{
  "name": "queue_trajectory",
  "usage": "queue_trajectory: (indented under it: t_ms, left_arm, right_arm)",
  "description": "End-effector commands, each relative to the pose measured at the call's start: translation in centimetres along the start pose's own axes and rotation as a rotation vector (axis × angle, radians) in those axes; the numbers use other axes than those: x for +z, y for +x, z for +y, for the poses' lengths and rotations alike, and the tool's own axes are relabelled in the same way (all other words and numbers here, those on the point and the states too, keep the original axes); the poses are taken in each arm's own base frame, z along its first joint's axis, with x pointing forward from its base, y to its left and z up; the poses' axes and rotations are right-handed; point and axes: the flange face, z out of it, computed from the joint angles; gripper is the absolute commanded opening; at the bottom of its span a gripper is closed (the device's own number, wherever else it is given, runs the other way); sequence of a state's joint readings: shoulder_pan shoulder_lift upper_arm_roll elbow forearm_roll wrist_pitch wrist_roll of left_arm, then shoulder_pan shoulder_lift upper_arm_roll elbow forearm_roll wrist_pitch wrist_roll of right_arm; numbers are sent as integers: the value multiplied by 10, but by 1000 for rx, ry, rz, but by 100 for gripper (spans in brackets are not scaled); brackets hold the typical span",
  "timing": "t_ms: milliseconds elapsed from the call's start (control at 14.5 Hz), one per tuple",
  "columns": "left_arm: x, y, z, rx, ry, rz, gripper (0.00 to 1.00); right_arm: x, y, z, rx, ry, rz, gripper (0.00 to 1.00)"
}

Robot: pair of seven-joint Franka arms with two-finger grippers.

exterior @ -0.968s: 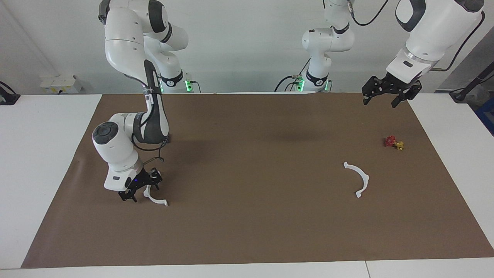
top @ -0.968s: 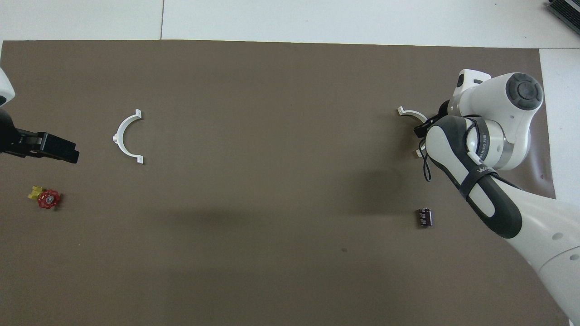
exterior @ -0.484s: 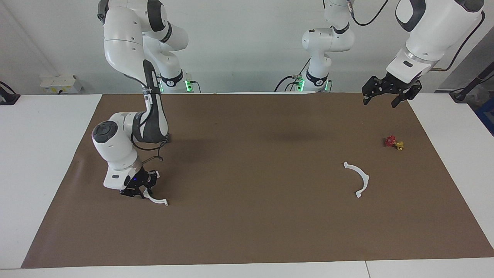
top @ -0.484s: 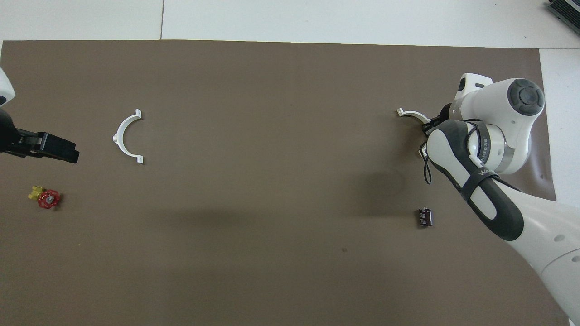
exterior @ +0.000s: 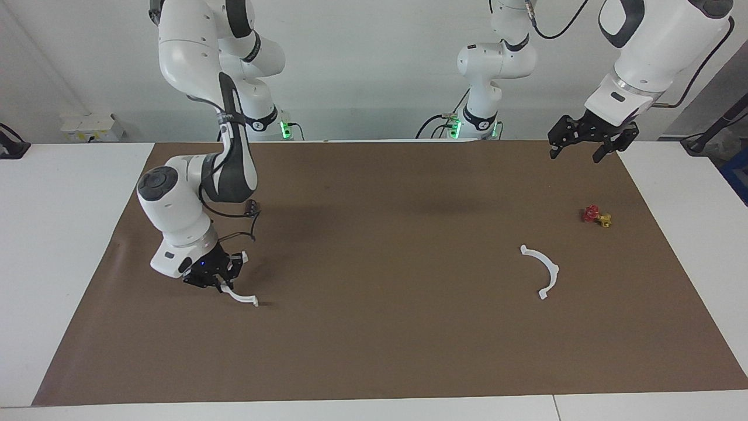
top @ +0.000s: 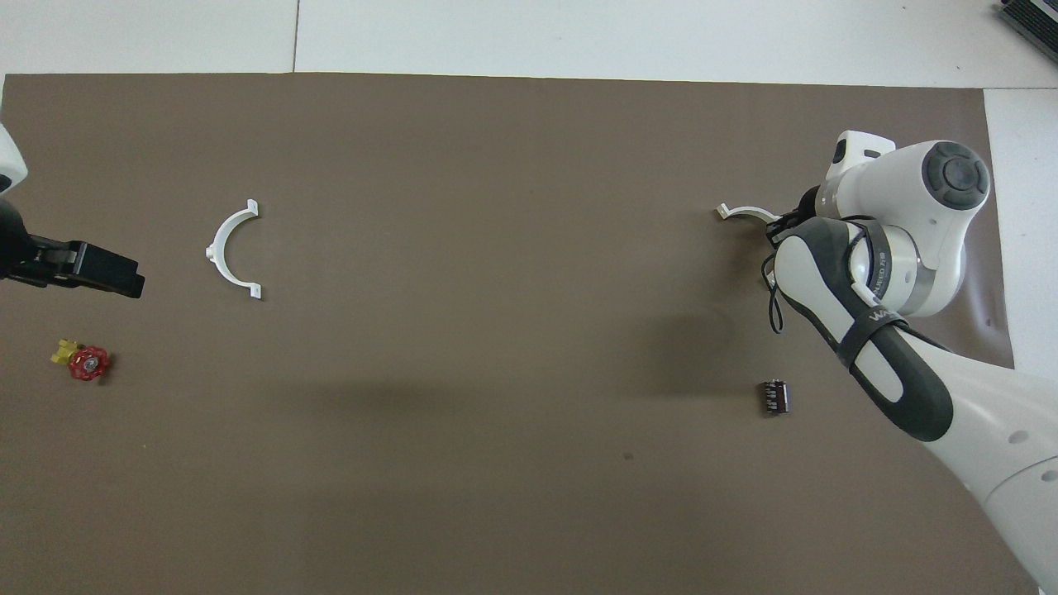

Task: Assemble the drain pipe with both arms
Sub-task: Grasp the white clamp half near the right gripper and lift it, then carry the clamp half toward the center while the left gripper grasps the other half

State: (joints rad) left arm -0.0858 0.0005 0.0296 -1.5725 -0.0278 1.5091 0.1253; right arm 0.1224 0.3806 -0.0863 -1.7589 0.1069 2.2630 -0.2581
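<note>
One white half-ring arc of the drain pipe (exterior: pixel 241 297) hangs from my right gripper (exterior: pixel 217 282), which is shut on its middle. The arc tilts down, one end tab just above the brown mat at the right arm's end; that end also shows in the overhead view (top: pixel 742 213), where the right gripper (top: pixel 781 228) is mostly hidden under the arm. The other white arc (exterior: pixel 544 271) (top: pixel 226 248) lies flat on the mat toward the left arm's end. My left gripper (exterior: pixel 575 148) is open and empty, up in the air over the mat at the left arm's end.
A small red and yellow valve (exterior: pixel 596 216) lies on the mat nearer to the robots than the loose arc (top: pixel 84 362). A small dark cylinder (top: pixel 774 396) lies beside the right arm. The brown mat (exterior: pixel 380 263) covers the white table.
My right gripper has shut on the middle of the arc and raised it off the mat, with one end swung outward. The left arm has not moved.
</note>
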Motion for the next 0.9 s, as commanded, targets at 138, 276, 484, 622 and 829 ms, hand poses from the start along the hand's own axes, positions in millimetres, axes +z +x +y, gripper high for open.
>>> queue_trajectory:
  t_ms: [138, 276, 484, 622, 829]
  left_arm:
    - [-1, -6, -2, -11, 18, -6, 100]
    - [-2, -6, -2, -11, 18, -4, 100]
    - [-2, -10, -6, -20, 15, -21, 100]
    - [-1, -10, -9, -31, 14, -22, 100]
    - [0, -7, -16, -30, 14, 9, 100]
  right_arm:
    - [-58, -8, -124, 211, -107, -45, 0]
    - [-55, -11, -163, 260, -104, -42, 0]
    - [-33, -19, -234, 179, -85, -60, 0]
    - [-21, -20, -262, 203, -71, -32, 0]
    - [5, -26, -304, 211, -32, -34, 0]
